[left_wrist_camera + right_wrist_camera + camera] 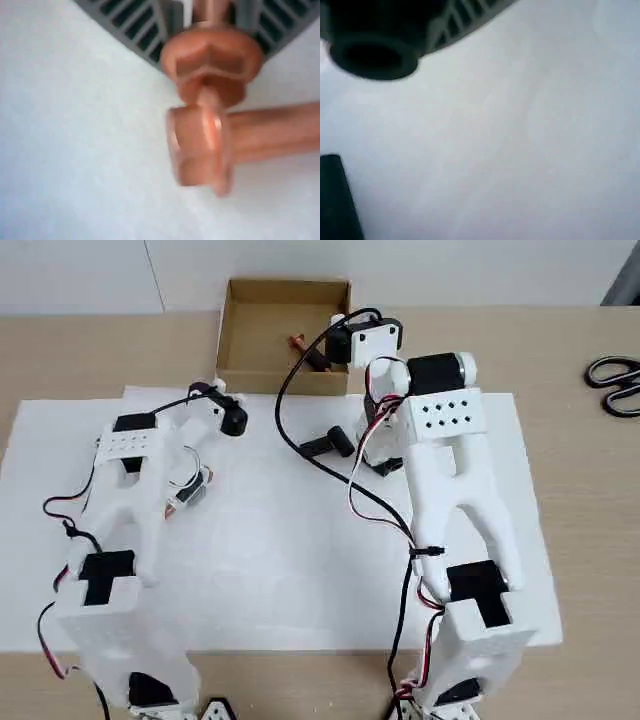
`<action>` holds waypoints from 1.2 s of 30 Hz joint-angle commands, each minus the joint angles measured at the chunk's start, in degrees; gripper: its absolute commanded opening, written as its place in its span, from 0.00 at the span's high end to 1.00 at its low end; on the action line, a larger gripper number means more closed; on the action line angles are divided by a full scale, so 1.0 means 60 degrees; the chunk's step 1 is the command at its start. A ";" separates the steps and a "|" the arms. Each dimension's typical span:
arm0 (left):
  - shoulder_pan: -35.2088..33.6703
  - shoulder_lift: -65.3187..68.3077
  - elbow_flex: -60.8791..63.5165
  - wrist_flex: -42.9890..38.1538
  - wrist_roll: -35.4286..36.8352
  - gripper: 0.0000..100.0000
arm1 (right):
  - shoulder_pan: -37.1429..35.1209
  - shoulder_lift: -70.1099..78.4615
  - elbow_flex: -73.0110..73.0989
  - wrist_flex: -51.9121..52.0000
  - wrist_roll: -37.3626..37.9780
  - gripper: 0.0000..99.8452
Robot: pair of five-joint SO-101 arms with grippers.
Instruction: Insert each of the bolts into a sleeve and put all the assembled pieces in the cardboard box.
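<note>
Left tool clamped on a copper bolt by its shank, low over the white sheet. A second bolt lies flat on the sheet at its head; I cannot tell if they touch. Right tool beside two black sleeves; grip state I cannot tell. One assembled piece lies in the cardboard box.

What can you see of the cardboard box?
The cardboard box is brown, square and shallow, open at the top, with low upright walls. It sits flat on the wooden table at the far edge of the white sheet. A copper and dark piece lies inside near its right wall, where part of an arm overlaps the rim.
</note>
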State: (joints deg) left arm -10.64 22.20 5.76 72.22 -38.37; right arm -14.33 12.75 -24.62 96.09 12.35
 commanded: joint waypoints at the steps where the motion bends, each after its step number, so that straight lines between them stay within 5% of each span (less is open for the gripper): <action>1: -0.0088 0.0176 -0.0447 0.0396 -0.0044 0.97 | 0.0022 -0.0579 -0.0029 0.0007 0.0029 1.00; 13: 0.0850 0.0176 -0.1971 0.2960 -0.0029 1.00 | 0.0022 -0.0579 -0.0029 0.0007 0.0029 1.00; 22: 0.1070 -0.0015 -0.4535 0.4703 0.1187 1.00 | 0.0007 -0.0667 -0.0088 0.0007 0.0088 1.00; 36: 0.1319 -0.6960 -0.4623 0.4703 0.3956 1.00 | 0.0022 -0.4520 -0.0044 -0.0051 0.0103 1.00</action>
State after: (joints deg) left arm -3.16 -9.27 -19.38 99.65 -17.36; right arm -14.42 -6.59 -24.62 96.09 12.35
